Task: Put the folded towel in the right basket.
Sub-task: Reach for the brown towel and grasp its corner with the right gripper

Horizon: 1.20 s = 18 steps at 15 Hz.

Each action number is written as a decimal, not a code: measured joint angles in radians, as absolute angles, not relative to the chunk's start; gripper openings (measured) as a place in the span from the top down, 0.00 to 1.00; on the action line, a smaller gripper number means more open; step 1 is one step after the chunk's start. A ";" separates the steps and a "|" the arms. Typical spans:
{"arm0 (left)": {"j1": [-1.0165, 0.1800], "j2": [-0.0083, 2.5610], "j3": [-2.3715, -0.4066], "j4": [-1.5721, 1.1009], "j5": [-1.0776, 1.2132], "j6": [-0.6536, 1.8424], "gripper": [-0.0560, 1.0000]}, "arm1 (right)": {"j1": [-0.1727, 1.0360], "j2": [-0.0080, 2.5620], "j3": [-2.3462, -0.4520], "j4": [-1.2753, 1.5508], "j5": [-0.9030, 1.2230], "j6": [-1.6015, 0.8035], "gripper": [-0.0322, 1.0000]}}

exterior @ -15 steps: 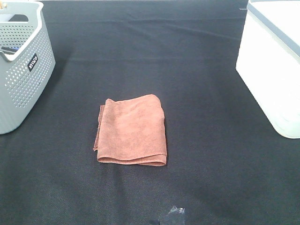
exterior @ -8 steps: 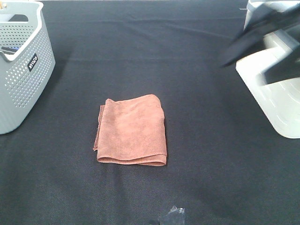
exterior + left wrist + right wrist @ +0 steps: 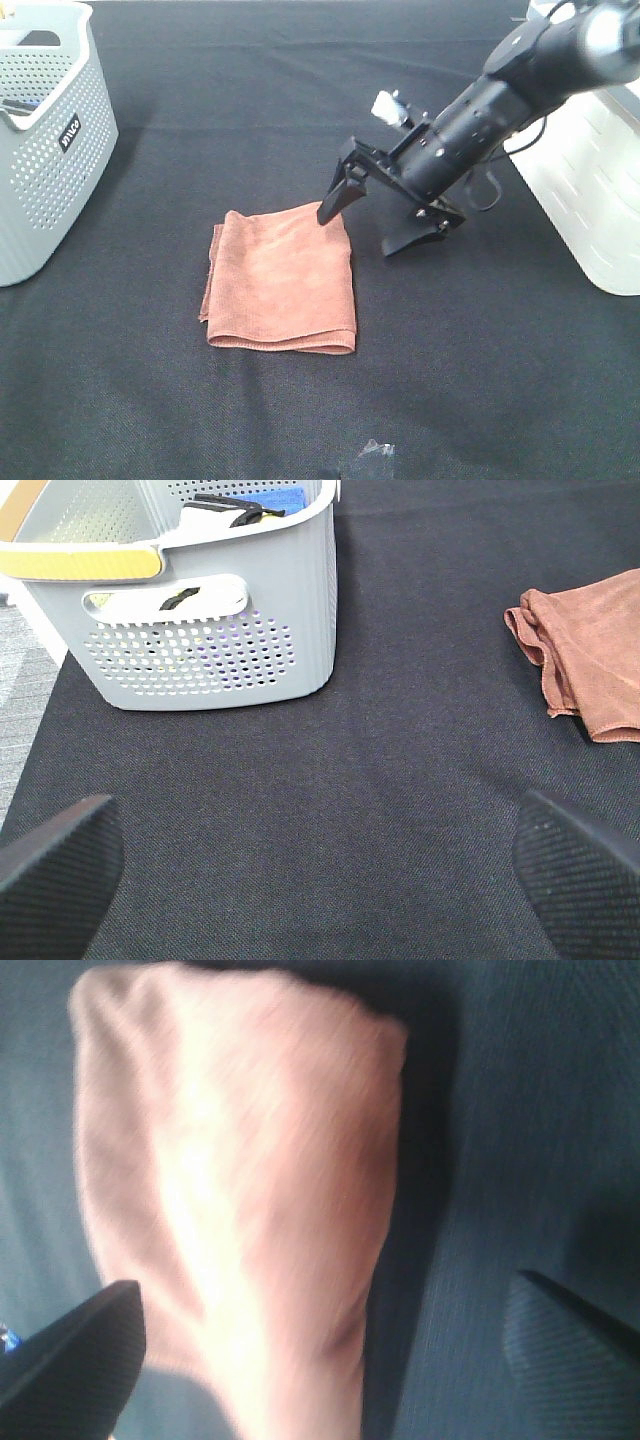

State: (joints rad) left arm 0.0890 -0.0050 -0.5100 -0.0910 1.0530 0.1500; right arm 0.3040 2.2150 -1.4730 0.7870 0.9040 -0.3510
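Note:
The folded reddish-brown towel (image 3: 282,280) lies flat on the black table, a little left of the middle. It also shows in the left wrist view (image 3: 590,660) and blurred in the right wrist view (image 3: 240,1160). My right gripper (image 3: 365,230) is open and empty, its jaws spread over the towel's far right corner. One fingertip (image 3: 330,212) is above that corner. The right basket (image 3: 590,160) is white and stands at the right edge. My left gripper (image 3: 320,865) is open and empty, above bare cloth, apart from the towel.
A grey perforated basket (image 3: 45,140) with several items inside stands at the far left; it also shows in the left wrist view (image 3: 190,600). A small dark scrap (image 3: 370,460) lies near the front edge. The table is covered in black cloth (image 3: 300,100).
My right arm has swung in from the right edge, past the white basket, down to the towel's far right corner. The towel and both baskets have not moved.

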 joint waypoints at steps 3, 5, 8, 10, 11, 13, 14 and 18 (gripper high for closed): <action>0.089 -0.005 -0.510 -0.091 1.053 0.150 0.01 | 0.304 2.272 -1.499 0.792 0.902 -0.352 0.06; 0.089 -0.005 -0.510 -0.091 1.053 0.150 0.01 | 0.304 2.286 -1.502 0.801 0.902 -0.367 0.07; 0.089 -0.005 -0.510 -0.091 1.053 0.150 0.01 | 0.302 2.311 -1.512 0.844 0.909 -0.376 0.07; 0.089 -0.005 -0.510 -0.091 1.053 0.150 0.01 | 0.303 2.320 -1.516 0.868 0.911 -0.376 0.07; 0.089 -0.005 -0.510 -0.091 1.053 0.150 0.01 | 0.325 2.326 -1.519 0.873 0.892 -0.376 0.08; 0.089 -0.005 -0.510 -0.091 1.053 0.150 0.01 | 0.358 2.333 -1.524 0.899 0.863 -0.380 0.09; 0.089 -0.005 -0.510 -0.091 1.053 0.150 0.01 | 0.398 2.342 -1.532 0.928 0.833 -0.400 0.10; 0.089 -0.005 -0.510 -0.090 1.053 0.150 0.01 | 0.567 2.379 -1.596 0.966 0.728 -0.455 0.35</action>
